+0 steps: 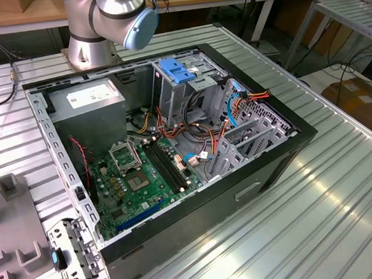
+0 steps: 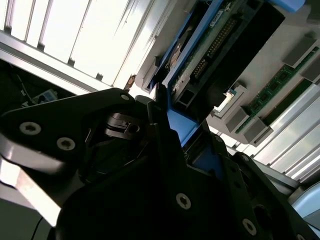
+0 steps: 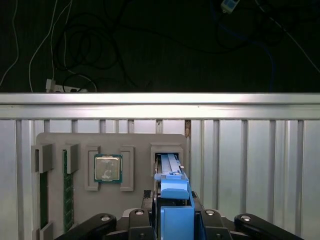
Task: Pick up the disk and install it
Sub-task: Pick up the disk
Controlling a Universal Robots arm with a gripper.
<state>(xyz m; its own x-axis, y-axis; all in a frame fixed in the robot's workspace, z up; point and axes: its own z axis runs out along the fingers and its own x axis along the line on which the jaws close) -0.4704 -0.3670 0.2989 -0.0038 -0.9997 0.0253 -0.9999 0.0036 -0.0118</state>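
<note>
Exterior view: one open case (image 1: 241,193) lies mid-worktop (image 1: 345,218), holding one green motherboard (image 1: 138,181), one grey supply box (image 1: 87,98) and a metal cage topped by one blue latch (image 1: 178,70). One grey tray (image 1: 13,222) sits at the worktop's edge on the exterior view's left.

Second wrist view: the black claw (image 2: 165,115) is clenched on the disk (image 2: 210,45), which shows its blue rail and green board.

First wrist view: the one disk (image 3: 172,190) stands on edge in a tray (image 3: 135,142) slot near the ribbed worktop's edge, with the claw (image 3: 175,220) grasping its blue carrier. Beside it lie one square chip (image 3: 108,168) and two green memory sticks (image 3: 68,195).
</note>
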